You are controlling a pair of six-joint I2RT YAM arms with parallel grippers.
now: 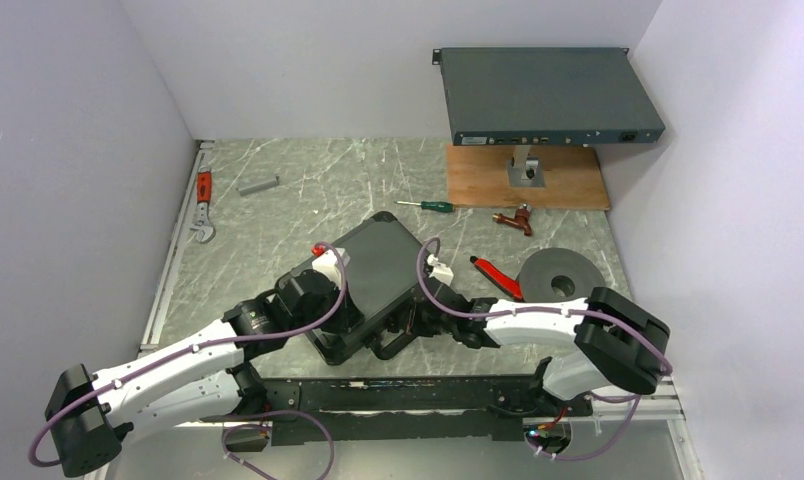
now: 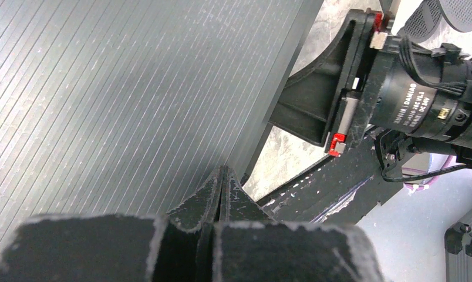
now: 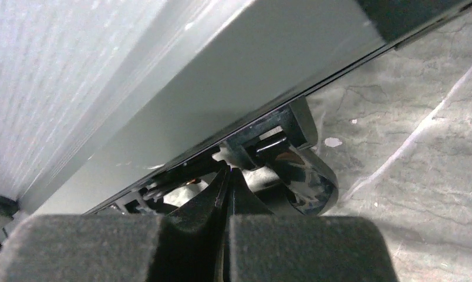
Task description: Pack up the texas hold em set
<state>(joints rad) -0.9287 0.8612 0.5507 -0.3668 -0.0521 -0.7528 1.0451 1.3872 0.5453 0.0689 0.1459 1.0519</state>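
The black briefcase [image 1: 381, 268] lies closed in the middle of the table, its handle [image 1: 393, 343] facing the arms. Its ribbed lid [image 2: 128, 94] fills the left wrist view, and its front side with a latch [image 3: 275, 144] and the handle [image 3: 307, 182] fills the right wrist view. My left gripper [image 1: 323, 275] is shut and empty, tips [image 2: 223, 176] on the lid near its front edge. My right gripper [image 1: 418, 318] is shut and empty, tips [image 3: 228, 176] at the case's front edge next to the handle. Dice, chips and the button are out of view.
A large grey disc [image 1: 560, 278] and red-handled pliers [image 1: 495, 277] lie right of the case. A green-handled screwdriver [image 1: 426, 205], a wooden board [image 1: 523, 180] with a grey box [image 1: 543, 95] above it, a grey bar [image 1: 258, 185] and a wrench [image 1: 204, 205] lie further back.
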